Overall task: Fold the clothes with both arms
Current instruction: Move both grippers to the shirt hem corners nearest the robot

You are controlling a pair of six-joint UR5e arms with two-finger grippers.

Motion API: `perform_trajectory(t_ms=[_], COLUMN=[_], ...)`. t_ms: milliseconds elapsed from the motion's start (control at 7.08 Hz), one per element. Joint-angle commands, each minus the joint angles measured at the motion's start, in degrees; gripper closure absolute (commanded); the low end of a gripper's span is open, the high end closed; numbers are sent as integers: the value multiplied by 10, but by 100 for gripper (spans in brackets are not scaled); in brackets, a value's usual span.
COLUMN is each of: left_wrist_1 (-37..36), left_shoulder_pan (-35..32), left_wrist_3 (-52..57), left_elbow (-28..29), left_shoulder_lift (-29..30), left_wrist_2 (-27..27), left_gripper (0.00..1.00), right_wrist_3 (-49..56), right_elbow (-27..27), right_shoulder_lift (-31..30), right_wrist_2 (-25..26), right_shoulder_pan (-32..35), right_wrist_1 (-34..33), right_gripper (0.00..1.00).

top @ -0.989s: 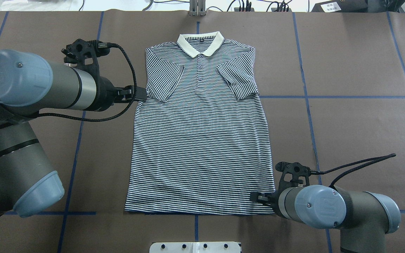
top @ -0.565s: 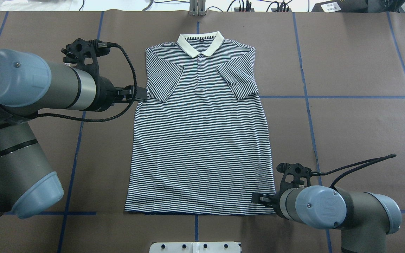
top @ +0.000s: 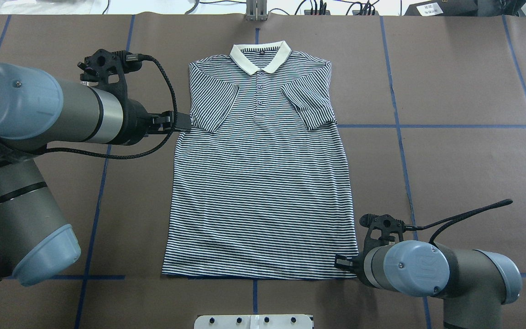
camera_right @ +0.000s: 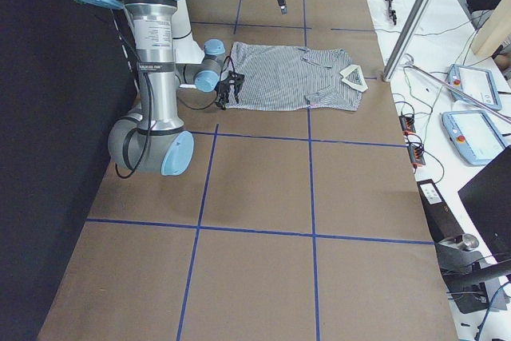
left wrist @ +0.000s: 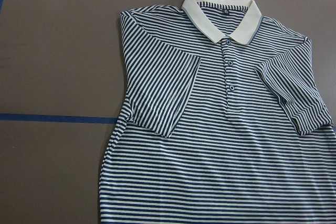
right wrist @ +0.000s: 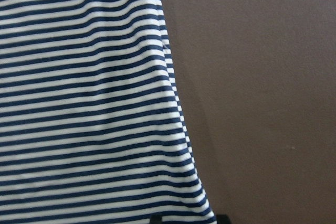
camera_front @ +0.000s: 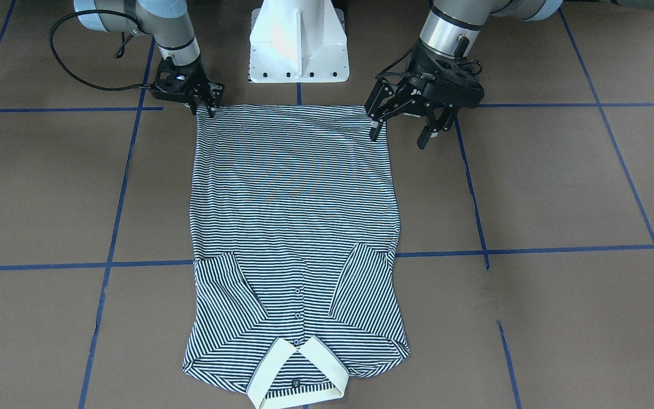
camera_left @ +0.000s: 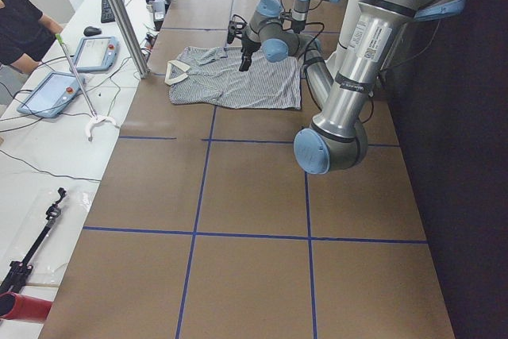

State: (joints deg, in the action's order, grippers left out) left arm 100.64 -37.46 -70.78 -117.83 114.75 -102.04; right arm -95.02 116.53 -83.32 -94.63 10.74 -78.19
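While flat, one polo shirt (top: 258, 183); left gripper (camera_front: 398, 139) wide, right gripper (camera_front: 205, 109) unclear

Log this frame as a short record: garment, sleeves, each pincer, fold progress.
garment: striped polo shirt, lying flat, buttons up, on the brown table
collar: cream collar at the end far from the robot
sleeves: both sleeves folded inward onto the chest
left pincer: left pincer open, raised above the shirt's left edge
right pincer: right pincer low at the near hem corner; open or shut unclear
fold progress: body not yet folded
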Motion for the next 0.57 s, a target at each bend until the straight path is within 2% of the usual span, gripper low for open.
perform_trajectory(t_ms=[0,424], left_wrist_1=[0,-6], left_shoulder_pan=[-1,5], left_wrist_3=[0,-24], left_elbow=[0,14], left_shoulder_lift=[0,-10], left_wrist_2=[0,-5], left_gripper=[0,0], right_wrist_3=[0,0], right_elbow=[3,32], right_shoulder_lift=[0,-4], right_wrist_2=[-3,-15], right_shoulder_pan=[1,13], right_wrist_1=[0,0], right_gripper=[100,100])
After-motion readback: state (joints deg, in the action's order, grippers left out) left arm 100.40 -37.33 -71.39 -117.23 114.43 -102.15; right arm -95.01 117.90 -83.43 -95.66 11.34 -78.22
